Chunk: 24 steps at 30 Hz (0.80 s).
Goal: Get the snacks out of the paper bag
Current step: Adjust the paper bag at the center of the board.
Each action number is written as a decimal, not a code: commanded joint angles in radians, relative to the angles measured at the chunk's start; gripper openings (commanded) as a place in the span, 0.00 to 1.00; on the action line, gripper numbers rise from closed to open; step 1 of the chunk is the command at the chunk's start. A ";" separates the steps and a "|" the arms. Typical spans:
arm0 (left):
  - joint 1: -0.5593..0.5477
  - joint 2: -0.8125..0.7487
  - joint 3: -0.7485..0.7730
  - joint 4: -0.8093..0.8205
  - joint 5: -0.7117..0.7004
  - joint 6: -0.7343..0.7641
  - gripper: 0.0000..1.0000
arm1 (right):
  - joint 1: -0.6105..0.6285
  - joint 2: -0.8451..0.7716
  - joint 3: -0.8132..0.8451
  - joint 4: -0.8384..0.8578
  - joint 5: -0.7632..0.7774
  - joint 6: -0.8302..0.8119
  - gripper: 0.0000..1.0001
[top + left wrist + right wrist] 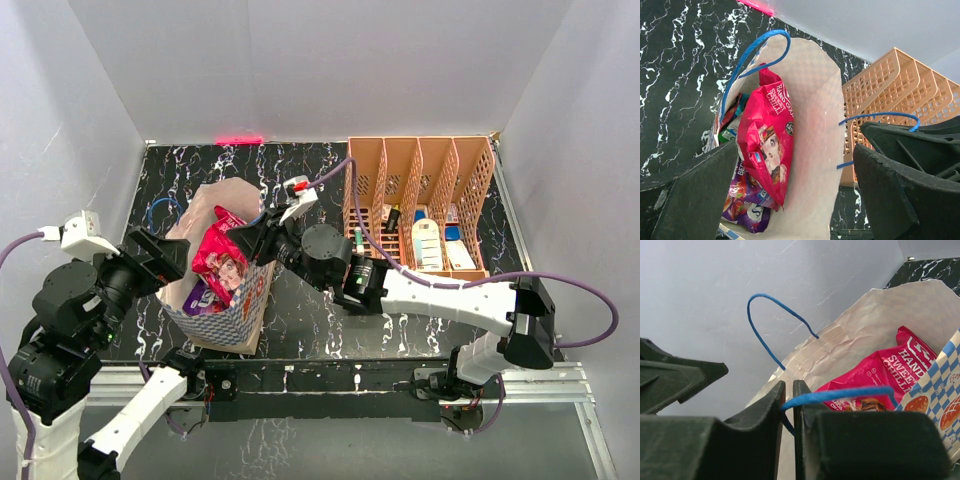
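Note:
The cream paper bag [245,305] with its blue-white checkered band stands open on the black table. A red snack packet [222,255] sticks out of it, over a purple packet [200,297]. In the left wrist view I look into the bag [812,125] at the red packet [767,145], the purple packet [747,200] and a green one [730,132]. My left gripper [178,262] is open at the bag's left rim, holding nothing [790,200]. My right gripper [240,238] is shut on the bag's blue cord handle [840,396] at the right rim [787,405].
A peach slotted organizer [420,205] with small bottles and boxes stands at the right back, and shows beside the bag in the left wrist view [890,90]. The bag's other handle [775,325] loops free. White walls enclose the table.

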 commanded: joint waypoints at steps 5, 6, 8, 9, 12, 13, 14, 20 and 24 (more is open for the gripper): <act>-0.016 0.019 0.113 -0.041 -0.066 0.006 0.98 | -0.002 -0.161 -0.014 -0.061 0.186 -0.026 0.07; -0.017 0.021 0.104 -0.044 -0.061 -0.005 0.98 | -0.003 -0.182 -0.024 -0.068 0.197 -0.035 0.07; -0.016 0.031 0.086 -0.063 -0.065 -0.042 0.98 | -0.003 -0.222 -0.049 -0.085 0.209 -0.042 0.07; -0.016 0.032 0.072 -0.065 -0.073 -0.059 0.98 | -0.003 -0.244 -0.068 -0.088 0.211 -0.043 0.07; -0.017 0.030 0.020 -0.009 -0.086 -0.030 0.98 | -0.005 -0.308 -0.126 -0.087 0.207 -0.054 0.07; -0.016 0.051 0.031 -0.010 -0.096 -0.016 0.98 | -0.006 -0.327 -0.142 -0.087 0.206 -0.059 0.07; -0.016 0.073 0.064 -0.027 -0.113 -0.007 0.98 | -0.005 -0.344 -0.153 -0.089 0.199 -0.071 0.07; -0.016 0.158 0.110 -0.074 -0.193 0.024 0.97 | -0.005 -0.425 -0.197 -0.120 0.237 -0.105 0.07; -0.016 0.194 0.106 -0.107 -0.277 0.021 0.97 | -0.007 -0.456 -0.204 -0.140 0.248 -0.136 0.07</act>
